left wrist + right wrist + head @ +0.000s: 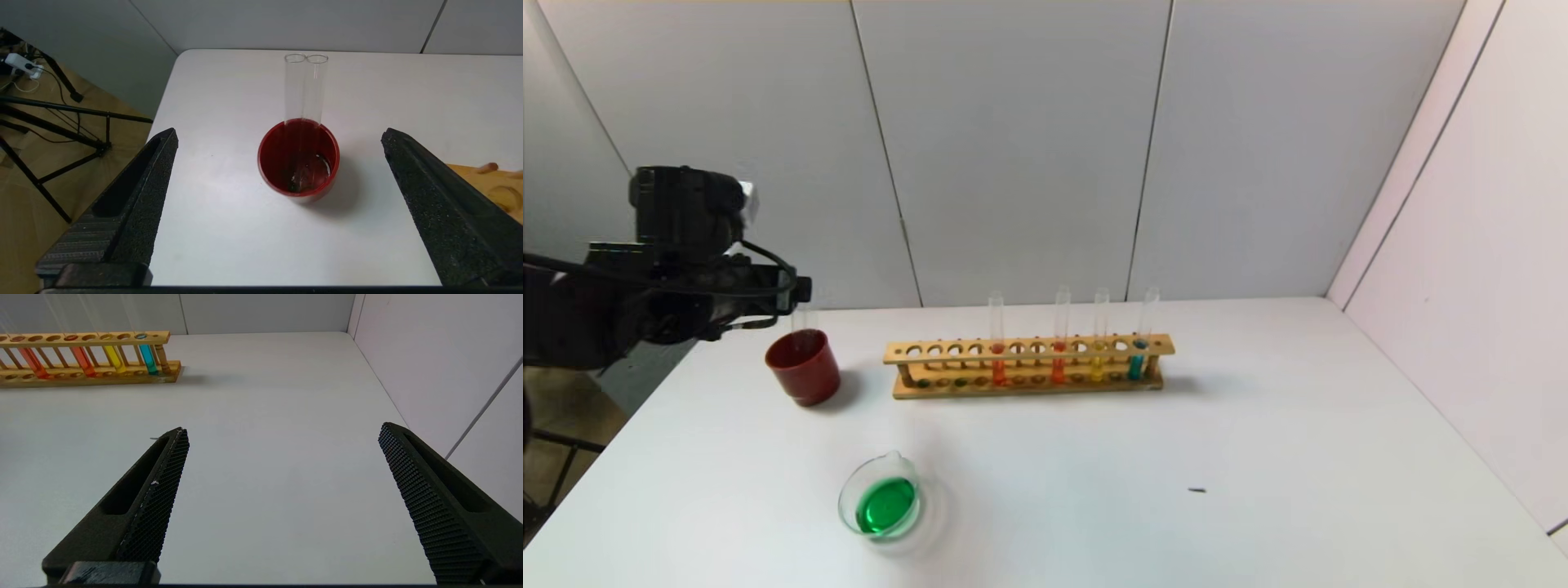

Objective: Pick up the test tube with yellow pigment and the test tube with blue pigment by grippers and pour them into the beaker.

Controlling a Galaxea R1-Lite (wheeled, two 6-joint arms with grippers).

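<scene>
1. One low clear glass beaker (880,498) w/ a pouring lip is seen near the front-left of the white tabletop (1258,457); green liquid is held in it.
2. One opaque dark red cup (803,367) is placed left of the rack, well apart from the beaker. Two empty clear glass test tubes (305,87) are stood in it side by side, touching at the rims, leaning on the cup's far rim.
3. One long wooden test tube rack (1029,365) is set toward the rear, approx. centre. Four tubes are counted in it: two w/ orange-red liquid (999,369), one slim tube w/ lemon-yellow liquid (1098,366), one slim tube w/ cyan-blue liquid (1136,362) at the rack's right end. The other holes are left unfilled.
4. The black left gripper (280,139) is held above and just left of the red cup; its fingers (139,196) are spread wide, released, nothing grasped.
5. The right gripper (282,435) is not seen in the head view; in its wrist view it is kept high over bare tabletop, right of the rack, fingers (159,486) spread wide, nothing grasped.
6. One small dark speck (1196,490) is noted on the tabletop, front-right.
</scene>
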